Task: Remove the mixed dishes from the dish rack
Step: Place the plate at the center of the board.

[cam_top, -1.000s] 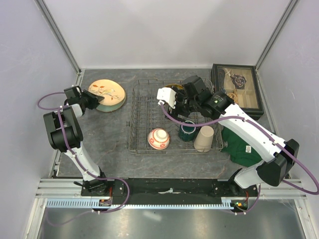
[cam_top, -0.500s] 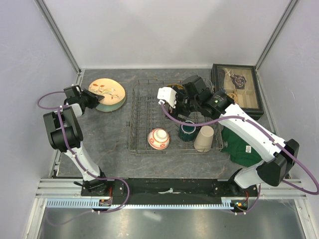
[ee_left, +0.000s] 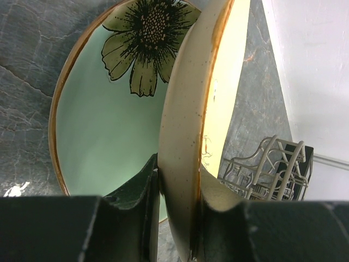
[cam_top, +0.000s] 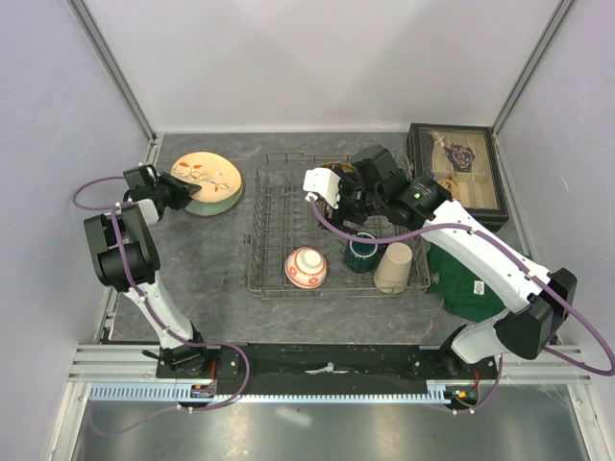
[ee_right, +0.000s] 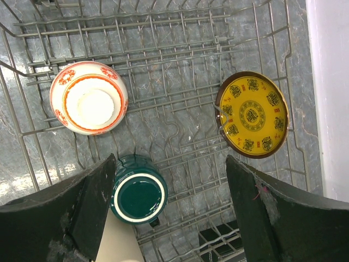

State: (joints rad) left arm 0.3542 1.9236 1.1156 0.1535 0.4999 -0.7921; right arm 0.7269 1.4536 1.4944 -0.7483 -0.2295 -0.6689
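My left gripper [cam_top: 183, 193] is shut on the rim of a cream plate [cam_top: 202, 172] with a brown edge. The plate is tilted up over a pale green plate [cam_top: 220, 202] on the table, left of the dish rack [cam_top: 274, 226]. In the left wrist view the cream plate [ee_left: 188, 109] stands edge-on between the fingers [ee_left: 133, 188], with the flowered pale green plate [ee_left: 103, 125] behind it. My right gripper [ee_right: 170, 164] hangs open over the rack, holding nothing. Below it are a red-and-white bowl [ee_right: 90, 97], a dark green mug [ee_right: 139, 196], a beige tumbler [ee_right: 117, 243] and a gold patterned plate [ee_right: 252, 114].
A dark glass-lidded box [cam_top: 457, 173] stands at the back right. A green folded cloth [cam_top: 471, 279] lies right of the rack. In the top view the bowl [cam_top: 307, 267], mug [cam_top: 362, 253] and tumbler [cam_top: 393, 267] line the rack's near side.
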